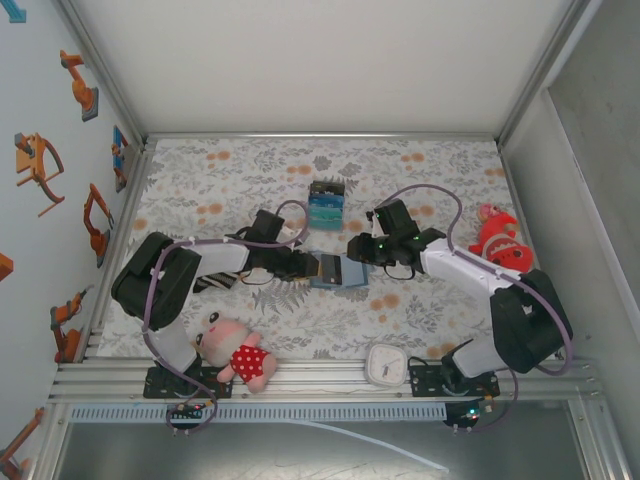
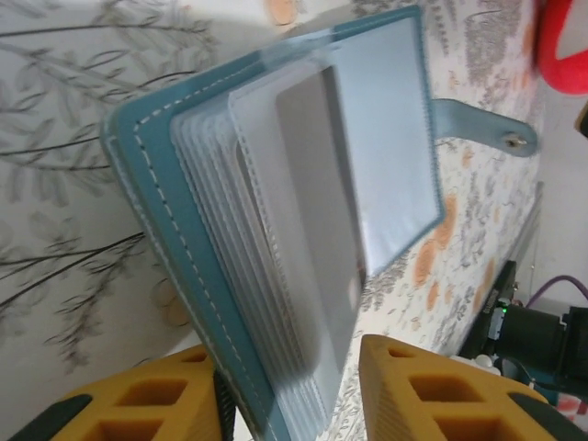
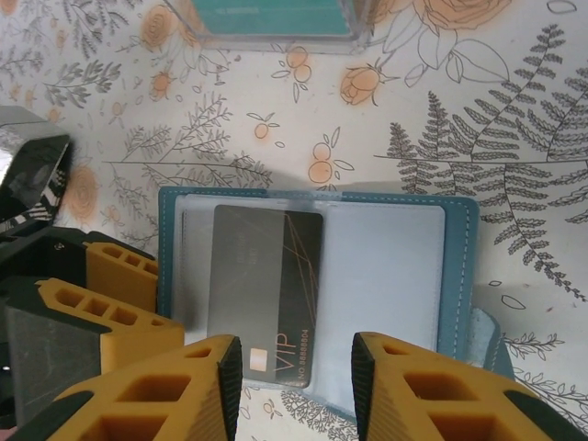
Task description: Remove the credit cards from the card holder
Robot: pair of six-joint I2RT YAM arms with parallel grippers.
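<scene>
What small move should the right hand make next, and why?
Probably lower the right hand and close on the dark card. The card's near end lies between that hand's parted fingers, it sits sleeved in the open card holder, and the left hand straddles the holder's edge.

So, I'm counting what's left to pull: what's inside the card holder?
One dark card marked VIP sits in a clear sleeve of the open card holder; the sleeve beside it looks empty. The sleeves stacked underneath are covered, so more cards cannot be ruled out.
</scene>
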